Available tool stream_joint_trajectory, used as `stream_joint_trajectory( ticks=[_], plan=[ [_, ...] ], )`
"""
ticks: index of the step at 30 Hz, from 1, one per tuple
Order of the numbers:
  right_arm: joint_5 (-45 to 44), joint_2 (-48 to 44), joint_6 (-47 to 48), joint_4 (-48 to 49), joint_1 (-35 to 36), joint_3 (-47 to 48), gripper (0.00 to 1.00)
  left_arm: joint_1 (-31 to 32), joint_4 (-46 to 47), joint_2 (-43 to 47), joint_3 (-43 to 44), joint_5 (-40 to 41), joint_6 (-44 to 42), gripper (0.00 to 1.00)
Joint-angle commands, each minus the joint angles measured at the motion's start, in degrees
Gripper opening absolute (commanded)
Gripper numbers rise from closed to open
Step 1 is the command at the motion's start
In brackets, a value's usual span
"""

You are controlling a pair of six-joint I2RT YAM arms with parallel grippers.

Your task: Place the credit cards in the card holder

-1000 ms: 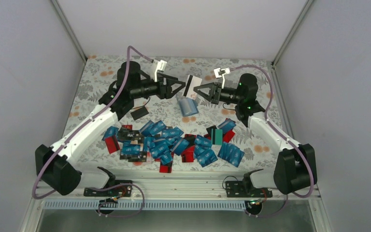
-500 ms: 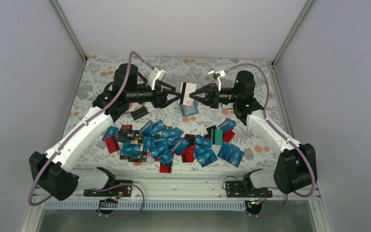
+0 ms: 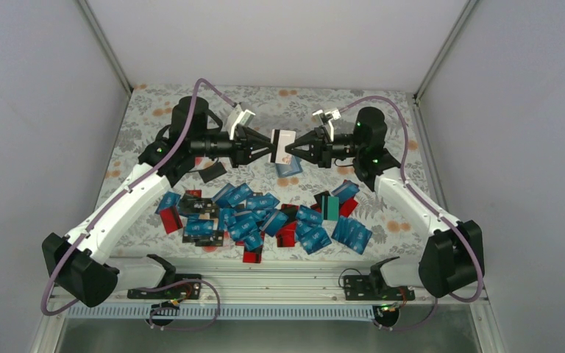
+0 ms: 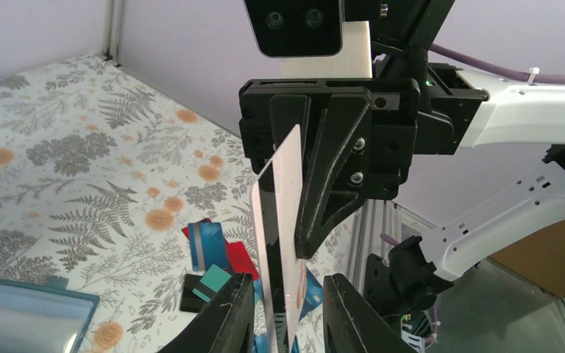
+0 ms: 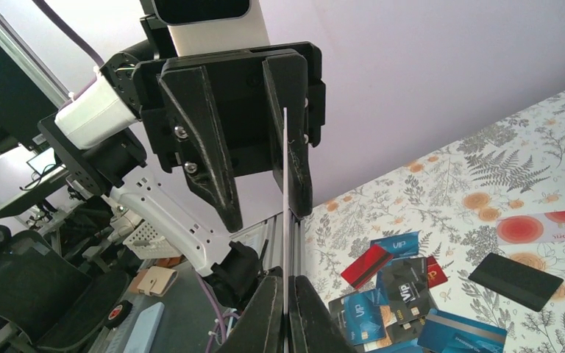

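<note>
A white card (image 3: 283, 145) with a black stripe is held on edge in the air between my two grippers. My right gripper (image 3: 292, 149) is shut on it; in the right wrist view the jaws (image 5: 285, 294) pinch the thin card (image 5: 285, 213). My left gripper (image 3: 270, 147) faces it, open, with the card (image 4: 283, 220) standing between its fingers (image 4: 228, 323) and a gap on each side. The teal card holder (image 3: 288, 168) lies on the table just below, and also shows in the left wrist view (image 4: 33, 323). Many credit cards (image 3: 265, 217), blue, red and black, lie scattered nearer the arm bases.
A black card (image 3: 212, 172) lies alone left of the holder, also in the right wrist view (image 5: 515, 281). A white card with a red circle (image 5: 533, 228) lies near it. A teal-green card (image 3: 330, 207) sits in the pile. The floral table (image 3: 154, 125) has walls on three sides.
Both grippers have moved a little toward the arm bases. The white card, held by the right gripper, has come in between the left gripper's open fingers.
</note>
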State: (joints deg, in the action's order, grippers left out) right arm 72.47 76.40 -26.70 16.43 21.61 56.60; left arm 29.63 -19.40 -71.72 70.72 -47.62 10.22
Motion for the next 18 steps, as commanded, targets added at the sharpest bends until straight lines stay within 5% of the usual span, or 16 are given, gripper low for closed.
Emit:
stream_joint_trajectory(
  ticks=[1,16,18],
  plan=[
    [0.7,-2.0,1.1,-0.5,0.9,1.8,0.04,-0.3,-0.5,0.6,1.1,-1.7,-1.1,0.22],
    [0.0,-1.9,2.6,-2.5,1.5,2.4,0.04,-0.2,1.4,-0.7,-0.7,-0.9,0.6,0.03],
    [-2.2,-1.6,4.1,-5.8,1.4,3.2,0.13,-0.2,1.7,-0.9,-1.3,1.1,1.1,0.02]
  ],
)
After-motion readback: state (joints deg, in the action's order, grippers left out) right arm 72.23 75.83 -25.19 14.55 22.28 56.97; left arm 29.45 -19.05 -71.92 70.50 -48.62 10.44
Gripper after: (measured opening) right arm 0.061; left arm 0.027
